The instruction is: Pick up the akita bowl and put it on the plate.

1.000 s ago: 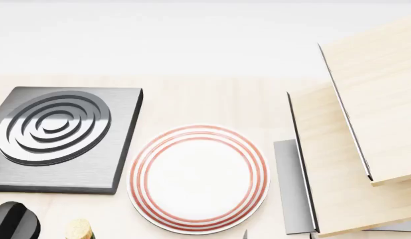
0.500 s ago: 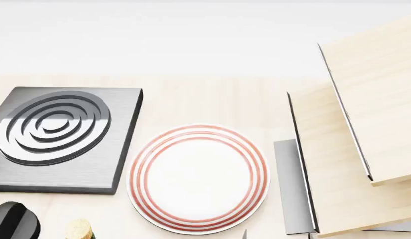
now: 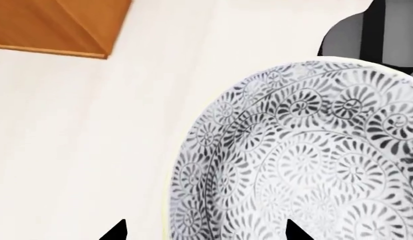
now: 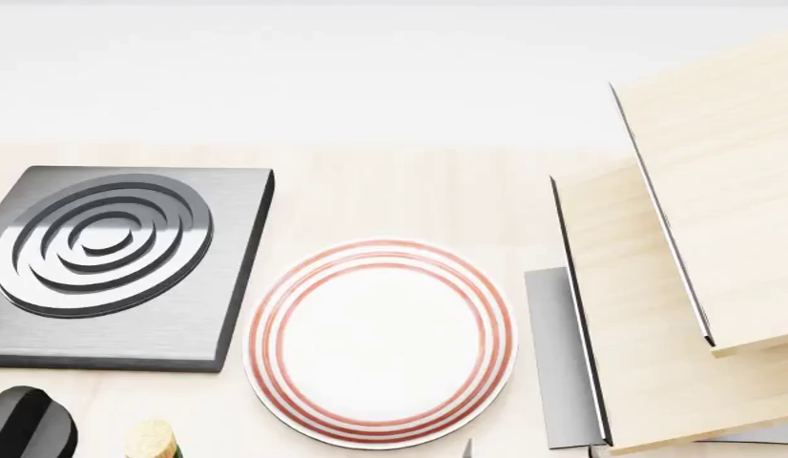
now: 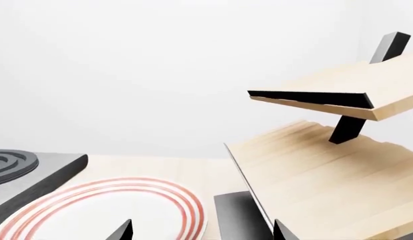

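Observation:
The akita bowl [image 3: 306, 160], white with a dense grey-blue floral pattern, fills much of the left wrist view and does not show in the head view. My left gripper [image 3: 206, 231] is open just above it. One fingertip is over the pale tabletop outside the rim, the other over the bowl's inside. The plate [image 4: 382, 341], white with red rings, lies flat at the middle of the head view with nothing on it. My right gripper [image 5: 202, 232] is open and holds nothing, hovering low near the plate [image 5: 106, 210]'s edge.
A dark grey square stove burner [image 4: 108, 258] sits left of the plate. Tilted wooden shelf boards [image 4: 699, 286] with a grey metal base [image 4: 560, 353] stand to its right. An orange wooden block [image 3: 60, 25] and a dark object [image 3: 373, 30] lie near the bowl.

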Tool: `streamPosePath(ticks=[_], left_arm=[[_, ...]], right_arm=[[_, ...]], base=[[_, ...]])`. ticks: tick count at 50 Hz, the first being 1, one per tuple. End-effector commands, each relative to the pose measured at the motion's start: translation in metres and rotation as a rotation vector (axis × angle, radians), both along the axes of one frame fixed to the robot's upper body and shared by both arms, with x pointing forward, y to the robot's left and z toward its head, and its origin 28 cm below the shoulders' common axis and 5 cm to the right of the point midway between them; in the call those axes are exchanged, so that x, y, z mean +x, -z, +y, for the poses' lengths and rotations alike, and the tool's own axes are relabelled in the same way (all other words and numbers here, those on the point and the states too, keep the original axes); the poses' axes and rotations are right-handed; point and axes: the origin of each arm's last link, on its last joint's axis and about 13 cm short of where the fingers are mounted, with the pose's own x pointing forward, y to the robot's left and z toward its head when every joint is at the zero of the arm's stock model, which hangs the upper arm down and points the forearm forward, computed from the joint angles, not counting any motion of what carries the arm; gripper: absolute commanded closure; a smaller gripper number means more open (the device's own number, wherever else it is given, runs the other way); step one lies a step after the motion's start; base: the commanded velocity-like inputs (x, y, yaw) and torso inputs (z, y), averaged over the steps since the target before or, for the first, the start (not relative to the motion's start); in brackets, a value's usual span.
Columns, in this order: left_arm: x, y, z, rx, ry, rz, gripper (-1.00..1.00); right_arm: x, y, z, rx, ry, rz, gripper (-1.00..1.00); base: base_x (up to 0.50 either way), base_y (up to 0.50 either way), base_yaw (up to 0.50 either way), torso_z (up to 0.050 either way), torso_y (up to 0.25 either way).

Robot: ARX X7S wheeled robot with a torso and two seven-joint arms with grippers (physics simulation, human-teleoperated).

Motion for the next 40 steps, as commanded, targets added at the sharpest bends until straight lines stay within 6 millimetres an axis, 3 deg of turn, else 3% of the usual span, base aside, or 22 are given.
streamPosePath(ticks=[1,40], left_arm=[[-0.001,0.006,0.006,-0.006,-0.009,0.036,-1.0],[0.017,0.042,0.014,-0.046,-0.039,0.121,-1.0]], right_arm=[[0.001,0.002,0.0,0.0,0.0,0.005,-1.0],[0.002,0.005,0.003,-0.007,-0.007,0.016,-1.0]], base=[[0.0,0.0,0.0,0.0,0.0],[0.0,0.0,0.0,0.0,0.0]])
